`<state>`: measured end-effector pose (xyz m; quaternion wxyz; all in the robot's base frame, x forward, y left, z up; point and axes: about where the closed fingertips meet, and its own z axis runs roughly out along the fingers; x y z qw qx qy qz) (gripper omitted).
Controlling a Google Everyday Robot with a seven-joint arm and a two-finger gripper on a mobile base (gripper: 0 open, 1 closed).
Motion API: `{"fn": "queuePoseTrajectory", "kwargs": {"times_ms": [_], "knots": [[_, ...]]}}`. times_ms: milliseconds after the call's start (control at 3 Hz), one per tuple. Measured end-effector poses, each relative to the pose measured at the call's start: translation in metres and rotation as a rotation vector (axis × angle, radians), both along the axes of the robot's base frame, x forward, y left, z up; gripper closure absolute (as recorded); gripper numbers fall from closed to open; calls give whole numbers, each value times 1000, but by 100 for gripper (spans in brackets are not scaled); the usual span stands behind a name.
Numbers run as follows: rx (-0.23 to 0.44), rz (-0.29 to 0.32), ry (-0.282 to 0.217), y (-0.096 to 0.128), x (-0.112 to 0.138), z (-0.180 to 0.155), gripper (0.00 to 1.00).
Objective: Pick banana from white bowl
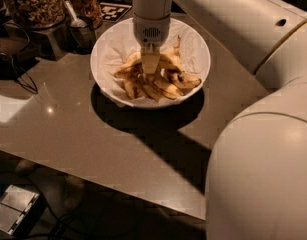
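Observation:
The white bowl (198, 44), lined with crinkled white paper, stands at the back of the brown table. Several yellow bananas lie heaped in it. A long curved pale banana (169, 63) runs from the heap toward the far rim, its stem pointing up. Another banana with dark bruises (185, 79) lies at the right of the heap. My gripper (150, 66) hangs straight down from the arm over the bowl's middle, its tip down among the bananas. It hides part of the heap.
Glass jars of nuts (35, 4) stand at the back left, with a metal cup and scoop (80, 28) beside them. A black-and-white tag (115, 10) lies behind the bowl. Black cables (13, 71) lie on the left. My arm's bulk (263, 174) fills the right side.

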<state>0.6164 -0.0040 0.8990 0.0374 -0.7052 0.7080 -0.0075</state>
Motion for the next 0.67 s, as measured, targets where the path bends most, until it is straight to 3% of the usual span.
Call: {"fn": "queuePoseTrajectory", "kwargs": {"times_ms": [333, 667], "knots": [[0, 0, 0, 2, 1, 0, 100], [0, 0, 0, -2, -1, -5, 100]]}}
